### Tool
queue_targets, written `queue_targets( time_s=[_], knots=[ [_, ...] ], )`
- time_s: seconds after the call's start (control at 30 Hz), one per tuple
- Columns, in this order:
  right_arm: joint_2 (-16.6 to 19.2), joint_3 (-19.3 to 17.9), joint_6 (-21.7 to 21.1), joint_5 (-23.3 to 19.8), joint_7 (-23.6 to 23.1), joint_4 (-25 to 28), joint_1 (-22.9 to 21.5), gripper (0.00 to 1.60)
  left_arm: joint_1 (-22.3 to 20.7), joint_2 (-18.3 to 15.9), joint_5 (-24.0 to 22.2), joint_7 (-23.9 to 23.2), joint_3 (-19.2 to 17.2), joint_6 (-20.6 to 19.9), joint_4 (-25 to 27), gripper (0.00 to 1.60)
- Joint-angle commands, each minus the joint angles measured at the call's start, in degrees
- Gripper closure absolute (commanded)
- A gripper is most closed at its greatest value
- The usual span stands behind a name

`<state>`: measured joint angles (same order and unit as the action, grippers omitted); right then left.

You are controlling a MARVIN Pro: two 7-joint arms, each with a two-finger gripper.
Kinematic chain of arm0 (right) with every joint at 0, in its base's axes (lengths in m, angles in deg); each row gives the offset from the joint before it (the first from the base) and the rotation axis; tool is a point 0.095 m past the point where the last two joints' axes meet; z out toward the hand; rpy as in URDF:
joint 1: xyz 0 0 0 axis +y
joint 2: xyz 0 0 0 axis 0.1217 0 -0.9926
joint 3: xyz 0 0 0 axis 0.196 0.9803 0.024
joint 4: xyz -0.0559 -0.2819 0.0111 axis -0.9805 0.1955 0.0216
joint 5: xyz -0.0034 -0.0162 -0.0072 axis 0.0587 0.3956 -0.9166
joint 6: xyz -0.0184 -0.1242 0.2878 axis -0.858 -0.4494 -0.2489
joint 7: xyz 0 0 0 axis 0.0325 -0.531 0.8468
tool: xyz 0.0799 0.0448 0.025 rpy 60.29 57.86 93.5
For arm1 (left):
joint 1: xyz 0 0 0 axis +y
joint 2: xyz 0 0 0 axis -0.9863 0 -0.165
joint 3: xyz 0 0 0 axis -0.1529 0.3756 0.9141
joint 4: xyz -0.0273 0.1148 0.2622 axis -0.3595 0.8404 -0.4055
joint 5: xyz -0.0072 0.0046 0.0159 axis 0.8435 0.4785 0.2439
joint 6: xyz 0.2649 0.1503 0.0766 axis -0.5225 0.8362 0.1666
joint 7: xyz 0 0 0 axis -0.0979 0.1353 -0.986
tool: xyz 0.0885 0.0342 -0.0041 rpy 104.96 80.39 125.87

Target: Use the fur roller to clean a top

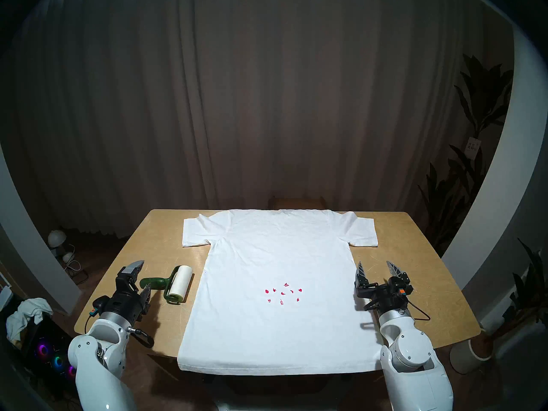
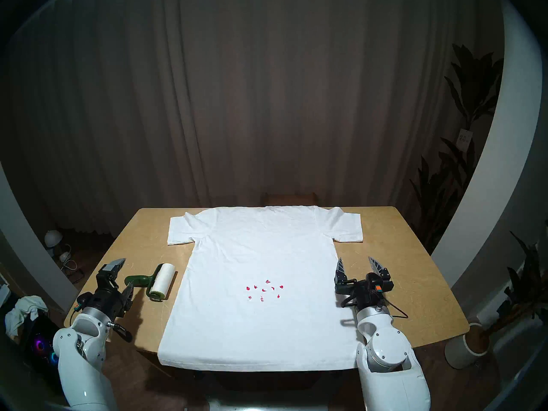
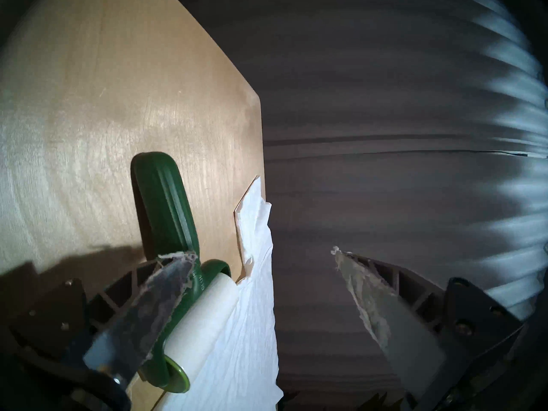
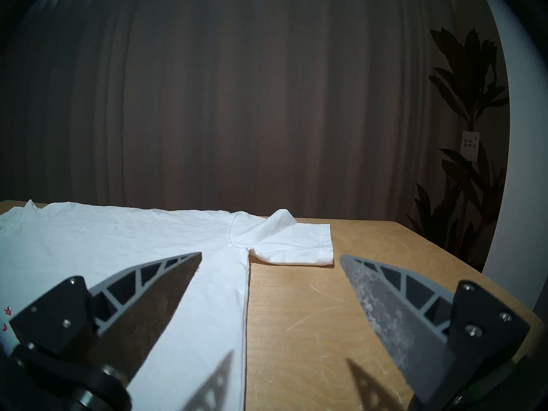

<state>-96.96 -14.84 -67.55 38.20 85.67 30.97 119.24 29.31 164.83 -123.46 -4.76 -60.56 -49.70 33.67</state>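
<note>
The left gripper is released, its jaws wide apart and empty. The lint roller lies on the wooden table, just at two o'clock from it, handle toward the gripper, long axis along nine to three. The white T-shirt lies flat beside the roller, with red scraps. The right gripper is also released and farther from the roller.

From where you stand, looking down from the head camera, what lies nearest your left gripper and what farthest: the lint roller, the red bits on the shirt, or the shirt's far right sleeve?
From the left gripper:
1. Lint roller, just beside it on the table.
2. Red bits, mid-shirt, toward the centre.
3. Right sleeve of the T-shirt, far corner across the table.
</note>
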Motion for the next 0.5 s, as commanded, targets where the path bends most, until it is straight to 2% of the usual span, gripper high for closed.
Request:
queue_targets(
  time_s=[0.0,0.07,0.23,0.47],
  knots=[
    [0.0,-0.1,0.9,-0.4,-0.2,1.1,-0.4,0.00,-0.4,-1.0,1.4,2.0,0.4,0.1,1.5,0.00],
    [0.0,-0.1,1.1,-0.5,-0.2,1.1,-0.5,0.00,-0.5,-1.1,2.0,3.9,0.5,0.1,1.6,0.00],
    [0.0,-0.1,1.1,-0.7,-0.3,1.2,-0.4,0.00,-0.4,-1.1,1.4,4.5,0.6,-0.9,1.4,0.00],
    [0.2,0.0,1.5,-0.7,-0.4,1.1,-0.4,0.00,-1.2,-0.4,1.8,4.8,0.5,0.2,0.9,0.00]
  ],
)
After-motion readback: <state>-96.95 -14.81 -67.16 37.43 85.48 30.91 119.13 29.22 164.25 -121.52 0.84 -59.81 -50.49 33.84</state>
